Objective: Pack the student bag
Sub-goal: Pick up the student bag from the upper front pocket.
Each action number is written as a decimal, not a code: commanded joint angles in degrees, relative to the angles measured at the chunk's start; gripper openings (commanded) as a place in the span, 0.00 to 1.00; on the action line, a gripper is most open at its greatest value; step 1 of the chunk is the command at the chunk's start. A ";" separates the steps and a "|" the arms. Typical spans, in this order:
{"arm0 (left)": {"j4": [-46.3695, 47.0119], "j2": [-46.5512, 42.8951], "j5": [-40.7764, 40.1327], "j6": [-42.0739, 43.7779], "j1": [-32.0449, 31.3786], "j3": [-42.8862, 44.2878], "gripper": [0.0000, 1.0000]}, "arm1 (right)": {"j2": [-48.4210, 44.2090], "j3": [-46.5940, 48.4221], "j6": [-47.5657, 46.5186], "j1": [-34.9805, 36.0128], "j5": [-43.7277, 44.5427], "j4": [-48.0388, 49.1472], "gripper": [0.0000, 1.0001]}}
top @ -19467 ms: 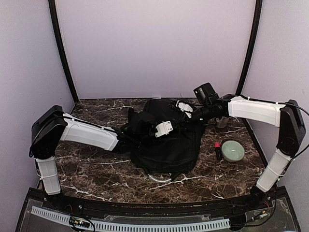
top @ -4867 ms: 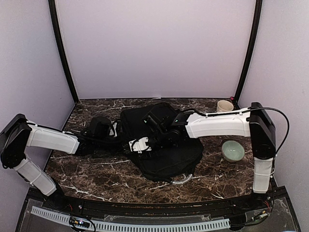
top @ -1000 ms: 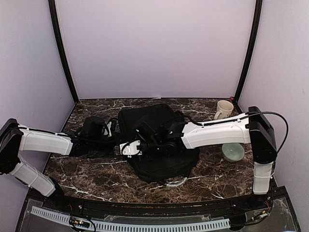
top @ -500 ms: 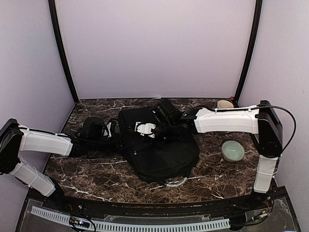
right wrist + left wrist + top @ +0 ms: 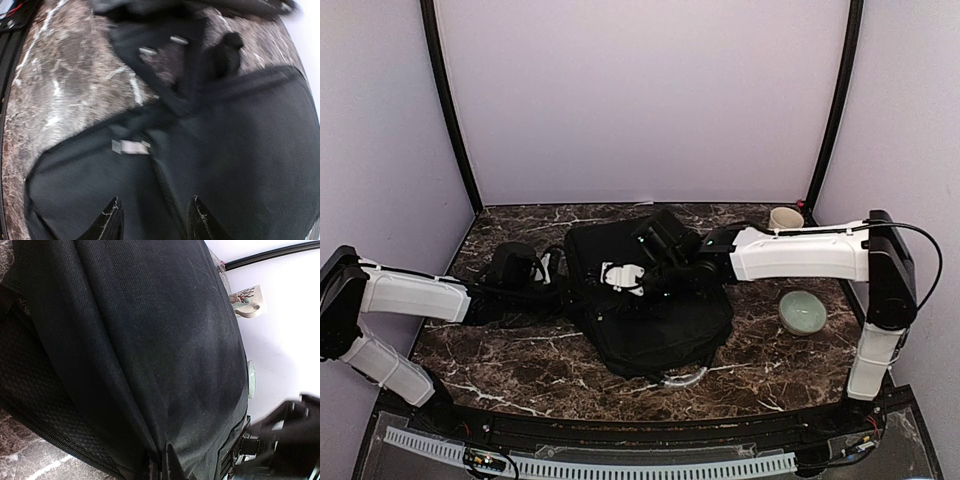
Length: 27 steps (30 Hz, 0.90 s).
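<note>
The student bag (image 5: 655, 315), a large black backpack, lies flat mid-table with its grey loop handle (image 5: 682, 378) toward the near edge. My left gripper (image 5: 563, 292) is at the bag's left edge; in the left wrist view it (image 5: 161, 462) is shut on a fold of the black fabric (image 5: 150, 340). My right gripper (image 5: 615, 277) hovers over the bag's upper left part. In the right wrist view it (image 5: 156, 212) stands open above the fabric, a zip seam running between the fingertips and a silver zip pull (image 5: 129, 146) just ahead.
A cream mug (image 5: 785, 217) stands at the back right and a pale green bowl (image 5: 802, 312) sits right of the bag. The black fingers of my left gripper show over the marble beyond the bag's edge. Walls enclose the table on three sides.
The right gripper has opened and pulled back from the bag's left front edge toward its upper part. The left gripper stays shut on the fabric.
</note>
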 commanded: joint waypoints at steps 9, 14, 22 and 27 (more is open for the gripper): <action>2.68 -2.04 0.01 0.38 0.52 -0.12 0.00 | 6.24 2.90 -8.34 8.11 11.35 3.30 0.46; 2.63 -2.17 0.10 0.39 0.52 -0.06 0.00 | 7.11 1.91 -9.35 9.44 16.14 8.09 0.40; 2.96 -2.07 0.62 0.07 0.52 -0.12 0.00 | 8.47 2.01 -9.95 10.06 17.50 11.52 0.32; 2.95 -2.41 0.54 0.00 0.52 -0.40 0.00 | 8.93 1.90 -10.40 10.33 19.08 12.81 0.19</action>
